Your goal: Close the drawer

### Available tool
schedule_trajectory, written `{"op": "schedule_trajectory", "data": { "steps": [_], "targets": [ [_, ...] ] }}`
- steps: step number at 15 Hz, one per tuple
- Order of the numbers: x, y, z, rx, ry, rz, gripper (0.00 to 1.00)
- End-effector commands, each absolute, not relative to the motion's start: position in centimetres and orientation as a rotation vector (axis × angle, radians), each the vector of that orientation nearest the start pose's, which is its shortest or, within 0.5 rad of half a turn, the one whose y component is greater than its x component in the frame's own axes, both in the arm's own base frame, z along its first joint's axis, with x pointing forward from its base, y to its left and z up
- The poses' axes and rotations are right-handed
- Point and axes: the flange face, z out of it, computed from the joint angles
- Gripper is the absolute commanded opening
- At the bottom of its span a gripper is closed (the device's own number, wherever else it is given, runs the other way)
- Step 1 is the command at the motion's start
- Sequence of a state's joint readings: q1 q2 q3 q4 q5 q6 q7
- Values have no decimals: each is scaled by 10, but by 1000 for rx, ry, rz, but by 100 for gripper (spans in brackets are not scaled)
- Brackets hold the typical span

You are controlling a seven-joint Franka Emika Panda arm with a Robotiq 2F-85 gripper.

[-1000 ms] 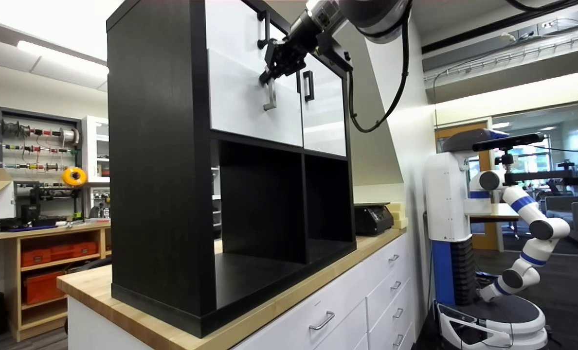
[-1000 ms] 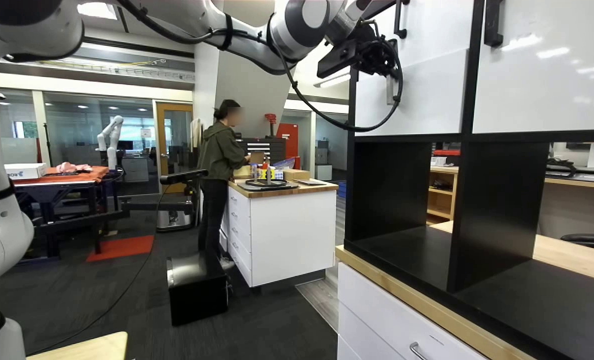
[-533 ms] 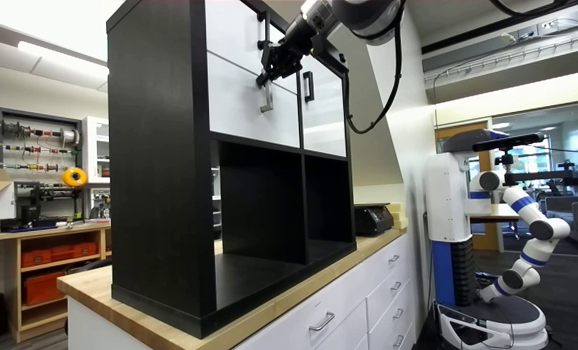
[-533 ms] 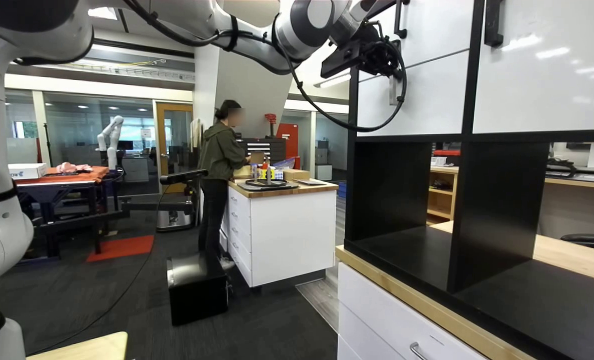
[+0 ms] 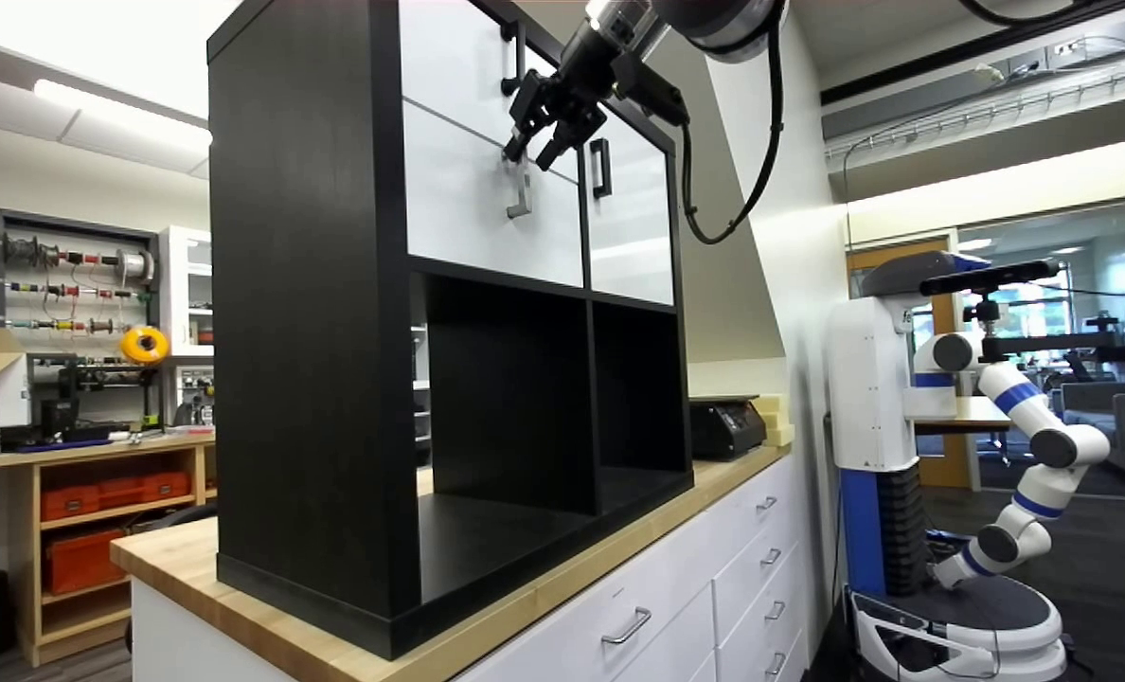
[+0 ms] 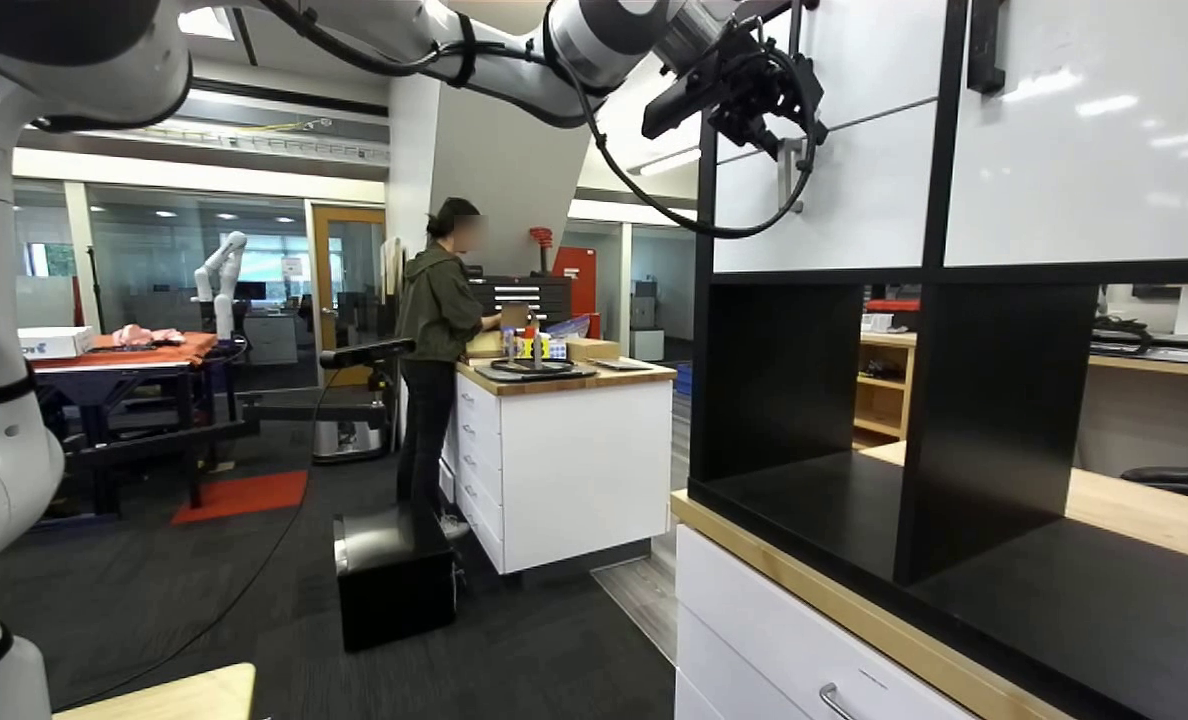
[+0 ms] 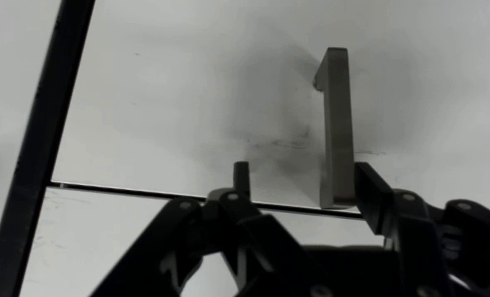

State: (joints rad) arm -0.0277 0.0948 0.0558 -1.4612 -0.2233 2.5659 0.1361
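Observation:
The white drawer [image 5: 463, 213] sits in the upper part of the tall black shelf unit, its front level with the panel above in both exterior views. A thin dark seam runs along its top edge. On it is a grey bar handle [image 7: 339, 123], upright in the exterior views. My gripper [image 7: 302, 165] has its fingers spread apart at the handle's upper end. That end lies between them, right beside the right-hand finger in the wrist view; whether they touch I cannot tell. A wide gap separates the handle from the left-hand finger [image 7: 241, 177].
Above the drawer is a white panel [image 5: 454, 57] with a black handle [image 5: 517, 57]. A white door [image 5: 631, 218] with a black handle [image 5: 601, 169] adjoins it. Below are open black compartments [image 5: 510, 398]. The unit stands on a wooden worktop [image 5: 174, 554]. Away from it, a person [image 6: 439, 320] stands.
The drawer front has moved back into the shelf unit, from sticking out to level with the panel above. My gripper, earlier closed at the handle, has spread its fingers.

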Motion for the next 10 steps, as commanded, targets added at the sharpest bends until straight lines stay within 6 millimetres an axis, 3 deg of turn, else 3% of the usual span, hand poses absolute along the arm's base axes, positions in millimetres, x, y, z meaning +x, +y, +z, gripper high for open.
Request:
{"op": "schedule_trajectory", "data": {
  "steps": [1,4,10],
  "targets": [
    [628,27,756,-2869,9,-1536,97],
    [625,39,751,-2866,-15,-1466,100],
    [605,42,717,-2937,14,-1214,100]
  ]
}}
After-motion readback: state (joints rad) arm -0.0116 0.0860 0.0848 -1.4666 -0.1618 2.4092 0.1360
